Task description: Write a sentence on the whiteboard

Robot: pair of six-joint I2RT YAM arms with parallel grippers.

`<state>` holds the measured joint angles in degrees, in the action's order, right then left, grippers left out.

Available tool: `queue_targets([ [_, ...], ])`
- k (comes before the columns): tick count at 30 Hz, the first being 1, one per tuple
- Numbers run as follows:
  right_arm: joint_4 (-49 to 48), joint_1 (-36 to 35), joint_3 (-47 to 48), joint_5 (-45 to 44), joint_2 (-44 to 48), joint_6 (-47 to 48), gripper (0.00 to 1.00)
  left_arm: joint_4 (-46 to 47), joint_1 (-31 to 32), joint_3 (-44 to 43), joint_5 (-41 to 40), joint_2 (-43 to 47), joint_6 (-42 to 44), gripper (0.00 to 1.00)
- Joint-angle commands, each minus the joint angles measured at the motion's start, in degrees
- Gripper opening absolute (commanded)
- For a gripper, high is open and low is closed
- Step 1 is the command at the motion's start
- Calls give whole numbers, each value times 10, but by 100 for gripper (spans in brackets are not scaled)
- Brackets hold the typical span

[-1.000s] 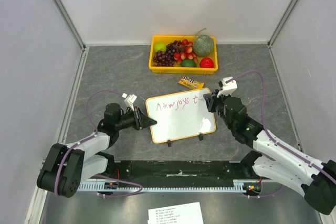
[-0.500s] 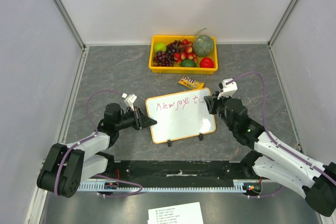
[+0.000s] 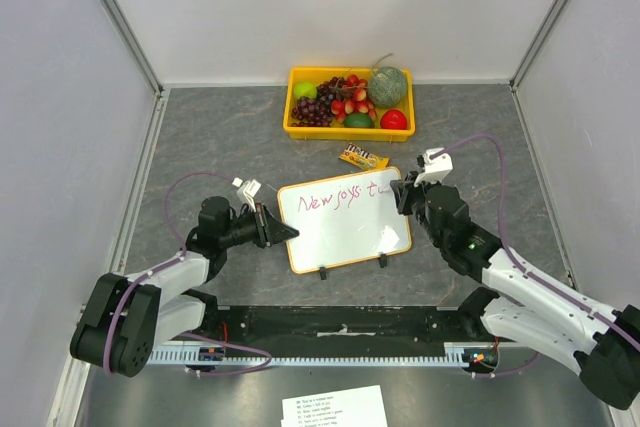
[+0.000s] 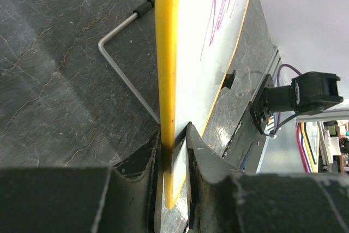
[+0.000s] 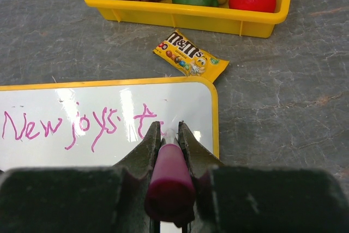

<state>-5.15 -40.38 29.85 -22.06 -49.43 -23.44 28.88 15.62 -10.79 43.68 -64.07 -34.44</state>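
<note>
Jaws of the right pincer (image 5: 166,130) are clamped on a pink-purple marker (image 5: 169,184). Its tip sits low over the whiteboard (image 5: 65,159), just past the last stroke, but the fingers hide whether it touches. The left pincer (image 4: 174,135) is closed on the board's left frame edge and pinches it between both fingers, which looks meant to steady it against the writing pressure.

The sentence (image 5: 71,126) so far reads "New joys t", with a short trailing stroke. It runs in one line along the far edge of the board, which lies tilted on a wire stand (image 4: 122,75) in the middle of the table. I judge the task well begun but unfinished, since the last word is barely started and more words are probably to come.

Room on that line is nearly gone, because the marker is close to the board's right frame. A few letters may fit before the frame, and after that the writing would need a second line. The lower part of the board is blank and wide enough for one.

A candy packet (image 5: 191,58) lies on the table just beyond the board's far right corner. The yellow fruit tray (image 5: 185,19) stands farther back at the table's far edge. Both are outside the writing path, and the table to the right of the board is open for the arm.
</note>
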Motion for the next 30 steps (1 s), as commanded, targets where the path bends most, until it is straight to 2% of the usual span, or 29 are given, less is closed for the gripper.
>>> queue_targets([
  [1,-9,2,27,-36,-17,11,0,-11,1,-10,-31,1,33,2],
  [18,-3,2,36,18,-33,0,0,-10,1,-12,-31,-3,34,2],
  [30,1,2,45,54,40,-6,0,-12,2,-12,-37,-2,34,2],
])
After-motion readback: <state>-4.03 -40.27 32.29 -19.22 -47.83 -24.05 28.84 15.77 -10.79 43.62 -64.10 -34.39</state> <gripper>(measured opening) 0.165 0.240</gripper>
